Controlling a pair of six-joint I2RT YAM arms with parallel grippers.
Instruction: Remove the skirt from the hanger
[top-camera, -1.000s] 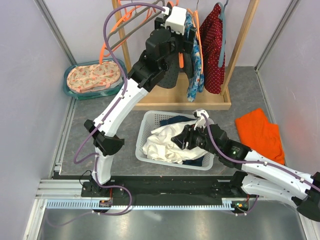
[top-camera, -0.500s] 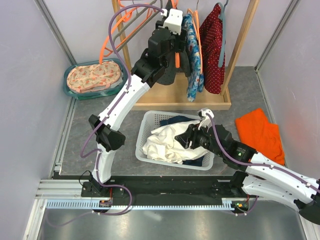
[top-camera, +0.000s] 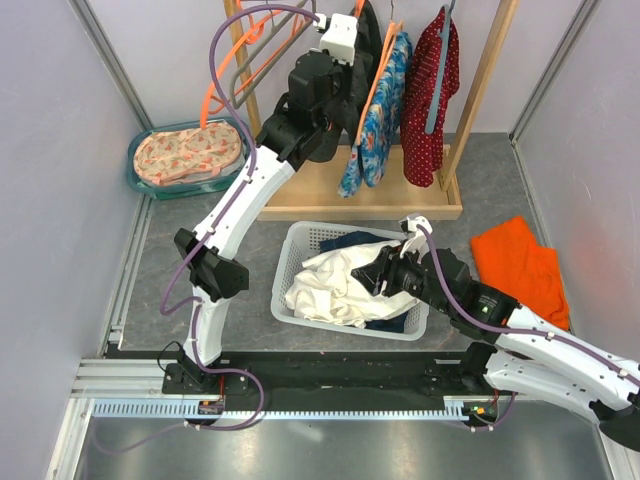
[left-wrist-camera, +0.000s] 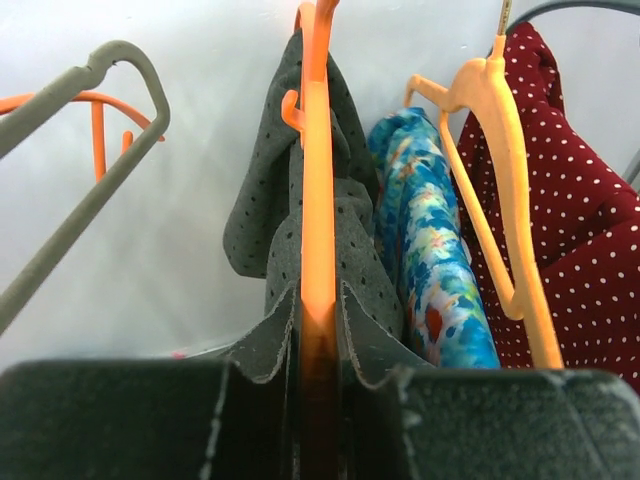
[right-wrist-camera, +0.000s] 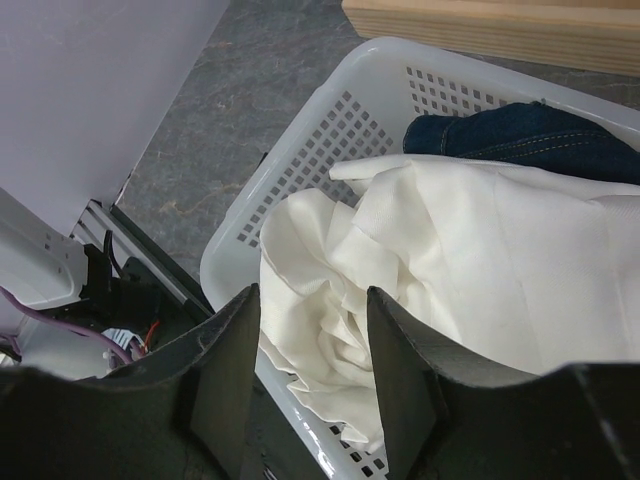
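One orange hanger (left-wrist-camera: 318, 200) bearing one grey skirt (left-wrist-camera: 252, 225) is clenched by left fingers (left-wrist-camera: 120, 420); right fingers (right-wrist-camera: 222, 372) gape empty.

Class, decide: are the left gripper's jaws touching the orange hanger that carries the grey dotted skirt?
Touching. In the left wrist view, the jaws of the left gripper sit tight against both sides of the orange hanger, no gap.

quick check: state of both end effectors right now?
Left end effector: closed on the orange hanger carrying the grey skirt.
Right end effector: open, holding nothing, above the basket.
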